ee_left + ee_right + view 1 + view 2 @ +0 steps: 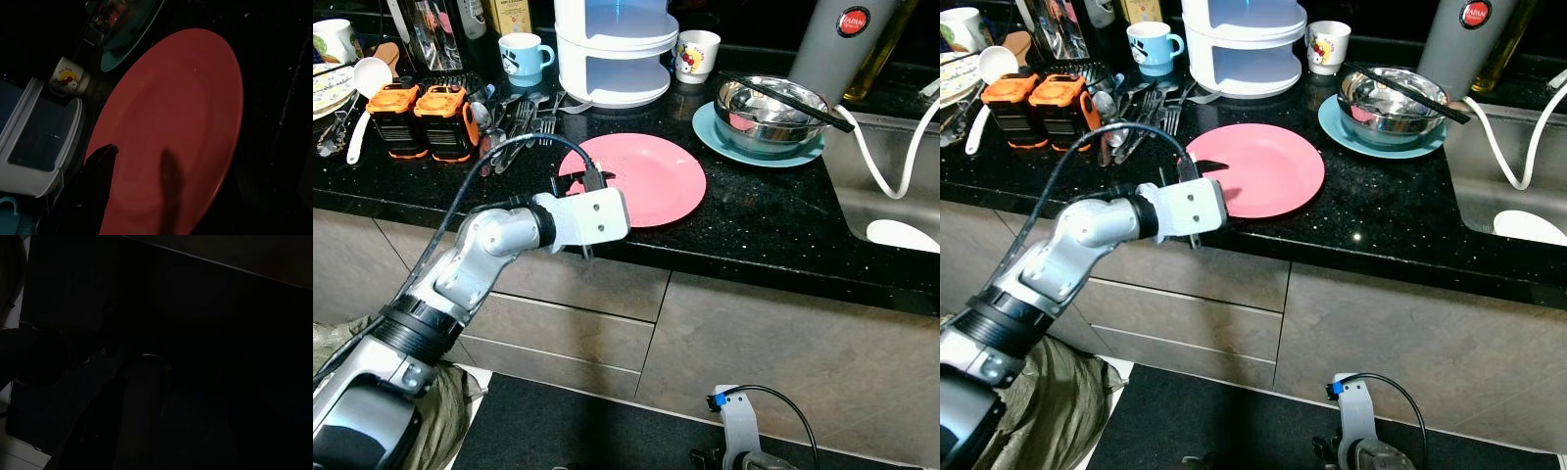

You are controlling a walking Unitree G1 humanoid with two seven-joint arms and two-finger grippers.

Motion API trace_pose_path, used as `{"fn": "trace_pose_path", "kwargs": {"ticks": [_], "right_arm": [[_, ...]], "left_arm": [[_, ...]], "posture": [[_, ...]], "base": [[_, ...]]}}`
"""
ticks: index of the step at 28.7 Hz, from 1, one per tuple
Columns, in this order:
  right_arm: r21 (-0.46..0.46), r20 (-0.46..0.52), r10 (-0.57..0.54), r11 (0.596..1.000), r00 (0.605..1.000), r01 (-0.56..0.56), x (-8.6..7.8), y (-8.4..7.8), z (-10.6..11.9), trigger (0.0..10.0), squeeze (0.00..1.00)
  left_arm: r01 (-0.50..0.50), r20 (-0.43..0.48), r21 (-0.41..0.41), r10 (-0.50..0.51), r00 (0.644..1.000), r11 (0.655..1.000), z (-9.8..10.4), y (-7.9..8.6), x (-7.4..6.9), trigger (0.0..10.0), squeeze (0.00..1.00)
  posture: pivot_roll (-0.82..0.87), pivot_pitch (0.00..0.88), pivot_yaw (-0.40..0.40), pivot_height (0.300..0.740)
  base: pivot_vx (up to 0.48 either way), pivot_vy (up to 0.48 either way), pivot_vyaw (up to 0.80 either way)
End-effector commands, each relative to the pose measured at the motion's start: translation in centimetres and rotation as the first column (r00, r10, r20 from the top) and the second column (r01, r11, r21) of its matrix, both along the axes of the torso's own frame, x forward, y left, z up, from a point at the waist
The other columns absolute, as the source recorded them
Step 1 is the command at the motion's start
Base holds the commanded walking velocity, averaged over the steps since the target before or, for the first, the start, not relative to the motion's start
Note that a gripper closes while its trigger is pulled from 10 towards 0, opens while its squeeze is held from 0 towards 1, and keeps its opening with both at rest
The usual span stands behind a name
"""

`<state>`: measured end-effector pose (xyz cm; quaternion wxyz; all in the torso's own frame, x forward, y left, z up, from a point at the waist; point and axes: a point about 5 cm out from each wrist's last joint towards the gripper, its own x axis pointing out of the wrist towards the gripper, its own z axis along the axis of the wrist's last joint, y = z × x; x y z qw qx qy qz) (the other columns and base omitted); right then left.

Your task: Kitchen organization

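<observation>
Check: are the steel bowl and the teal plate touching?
Touching. The left eye view shows the steel bowl sitting directly on the teal plate, whose rim rings the bowl's base with no gap.

A red round badge on the grey flask (842,44), far right, reads "JAPAN"; nothing else is legible.

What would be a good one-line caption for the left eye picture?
Left gripper reaches over the near rim of a pink plate on a black kitchen counter.
</observation>
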<state>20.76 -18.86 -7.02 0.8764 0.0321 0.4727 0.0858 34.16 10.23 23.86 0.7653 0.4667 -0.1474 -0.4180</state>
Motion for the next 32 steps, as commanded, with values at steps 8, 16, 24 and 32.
{"fn": "trace_pose_path", "kwargs": {"ticks": [8, 16, 24, 32], "right_arm": [[0.001, -0.007, -0.027, 1.000, 1.000, 0.027, -0.5, -0.2, -0.3, 10.0, 0.00], [0.002, -0.006, -0.032, 0.999, 0.999, 0.032, -0.5, -0.2, -0.3, 10.0, 0.00], [0.009, -0.004, -0.041, 0.999, 0.999, 0.041, -0.5, -0.2, -0.3, 10.0, 0.00], [0.017, -0.001, -0.047, 0.999, 0.999, 0.047, -0.5, -0.1, -0.3, 10.0, 0.00]], "left_arm": [[0.003, -0.056, 0.071, 0.001, 0.998, 0.998, -1.5, 0.6, 0.3, 0.0, 0.00], [0.004, -0.072, 0.099, 0.003, 0.997, 0.995, -1.8, 0.9, 0.3, 0.0, 0.00], [0.011, -0.083, 0.085, -0.004, 0.997, 0.996, -1.9, 0.9, 0.1, 0.0, 0.00], [0.039, -0.045, -0.101, -0.044, 0.998, 0.994, 0.9, 0.1, -0.3, 0.0, 0.00]], "posture": [[0.00, 0.128, -0.004, 0.740], [0.01, 0.127, -0.004, 0.740], [0.01, 0.126, -0.007, 0.740], [0.01, 0.123, -0.005, 0.740]], "base": [[0.000, 0.000, 0.00], [0.000, 0.000, 0.00], [0.000, 0.000, 0.00], [0.000, 0.000, 0.00]]}}
